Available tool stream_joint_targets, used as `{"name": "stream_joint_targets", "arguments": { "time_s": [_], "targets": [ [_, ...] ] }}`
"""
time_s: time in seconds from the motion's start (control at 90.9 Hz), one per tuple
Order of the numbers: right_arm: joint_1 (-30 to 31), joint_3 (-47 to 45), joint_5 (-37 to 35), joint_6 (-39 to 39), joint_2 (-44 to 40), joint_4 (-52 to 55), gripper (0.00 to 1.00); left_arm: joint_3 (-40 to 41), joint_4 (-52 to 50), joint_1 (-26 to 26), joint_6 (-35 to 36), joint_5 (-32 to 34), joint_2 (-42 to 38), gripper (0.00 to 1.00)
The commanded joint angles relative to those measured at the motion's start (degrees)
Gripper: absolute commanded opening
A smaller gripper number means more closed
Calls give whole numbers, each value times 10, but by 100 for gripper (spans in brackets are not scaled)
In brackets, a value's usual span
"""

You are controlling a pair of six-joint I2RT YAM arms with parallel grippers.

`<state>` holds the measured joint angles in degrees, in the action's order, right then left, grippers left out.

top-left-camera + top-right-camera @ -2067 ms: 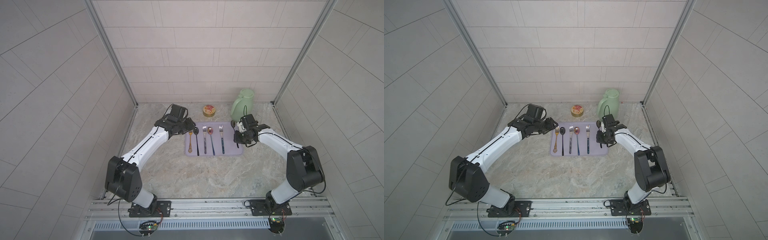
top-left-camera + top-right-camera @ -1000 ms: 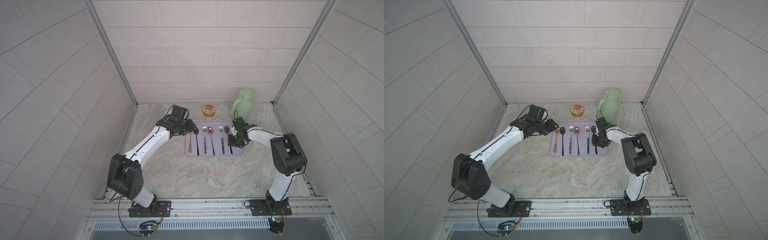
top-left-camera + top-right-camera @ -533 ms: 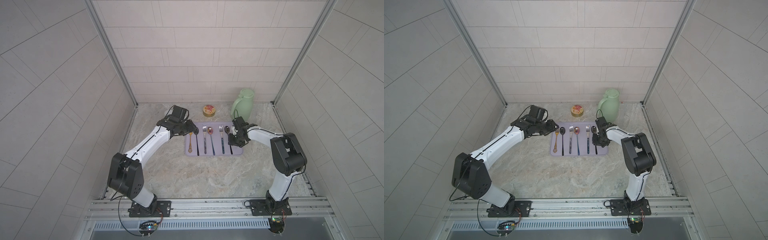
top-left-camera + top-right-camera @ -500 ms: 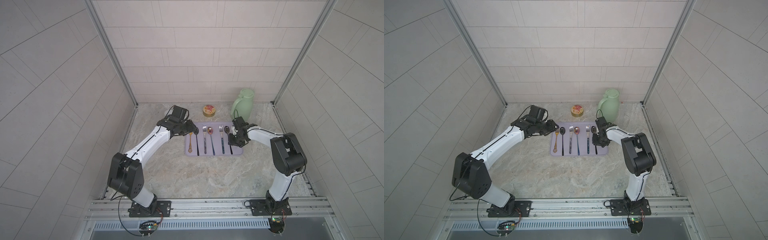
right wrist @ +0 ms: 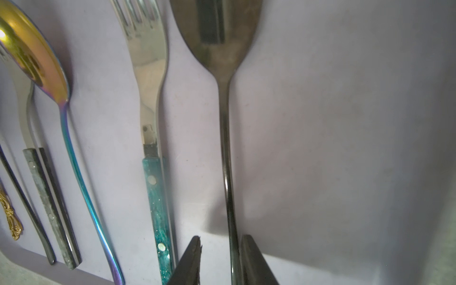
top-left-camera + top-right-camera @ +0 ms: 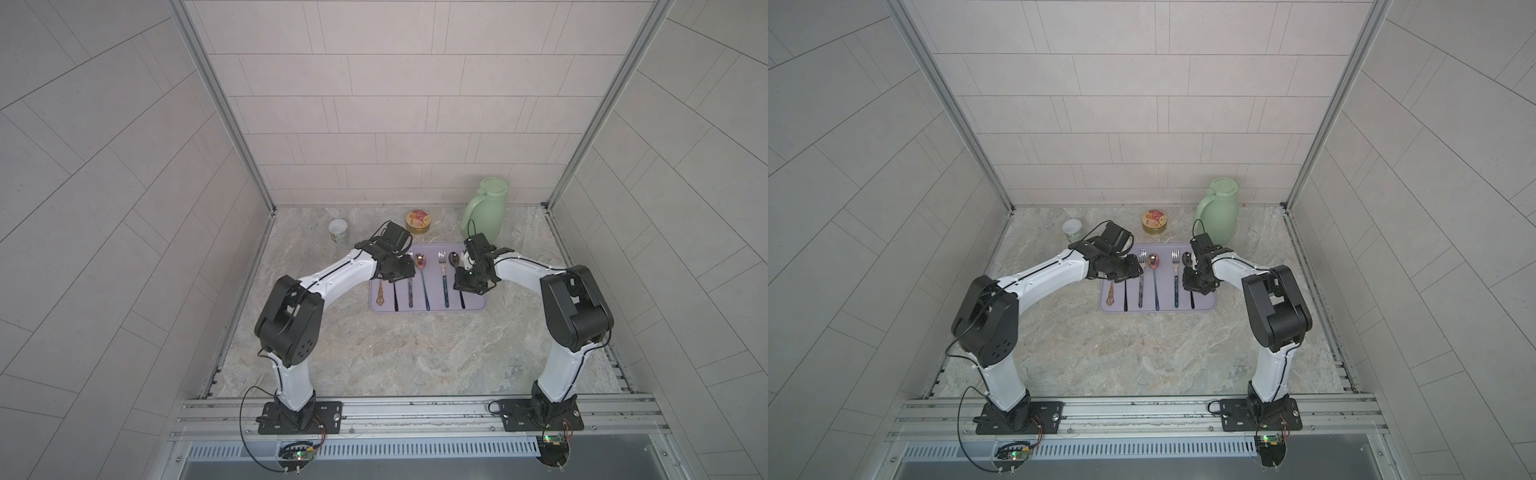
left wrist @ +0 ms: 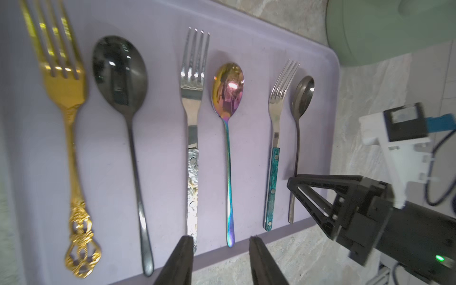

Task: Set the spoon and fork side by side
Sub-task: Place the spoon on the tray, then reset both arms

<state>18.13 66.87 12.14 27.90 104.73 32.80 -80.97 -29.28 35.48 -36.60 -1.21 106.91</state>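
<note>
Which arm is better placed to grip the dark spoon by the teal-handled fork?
Right. The right gripper straddles the dark spoon at its handle, jaws apart; the left gripper hangs open near the iridescent spoon.

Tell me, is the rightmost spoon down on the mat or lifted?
Down: the spoon lies flat on the mat, right gripper open around its handle.
</note>
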Motion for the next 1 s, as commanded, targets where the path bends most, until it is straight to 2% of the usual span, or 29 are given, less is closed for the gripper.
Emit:
{"name": "stream_joint_targets", "arguments": {
  "time_s": [0.0, 0.198, 0.352, 0.594, 0.638, 0.682, 0.77, 0.848, 0.914, 0.991],
  "targets": [
    [-3, 1, -15, 5, -50, 15, 32, -48, -42, 38, 10, 56, 41, 40],
    [-11, -16, -35, 0, -99, 20, 32, -103, -70, 73, 5, 87, 103, 38],
    [-13, -48, -69, -17, -157, -7, 32, -84, -56, 82, 28, 141, 66, 36],
    [-13, -142, -172, -68, -313, -113, 65, 13, 6, 63, 119, 351, -96, 37],
    [-14, -164, -201, -82, -339, -138, 71, 42, 33, 49, 138, 382, -124, 41],
    [-14, -187, -232, -96, -360, -169, 77, 76, 67, 30, 156, 399, -153, 51],
    [-17, -223, -290, -130, -384, -222, 81, 146, 125, -19, 177, 437, -211, 69],
    [-25, -256, -328, -166, -391, -274, 82, 214, 186, -71, 204, 434, -253, 88],
    [-33, -290, -340, -200, -392, -331, 83, 273, 246, -114, 237, 434, -281, 90],
    [-54, -340, -336, -227, -389, -417, 86, 352, 353, -144, 309, 448, -305, 91]
  ]
}}
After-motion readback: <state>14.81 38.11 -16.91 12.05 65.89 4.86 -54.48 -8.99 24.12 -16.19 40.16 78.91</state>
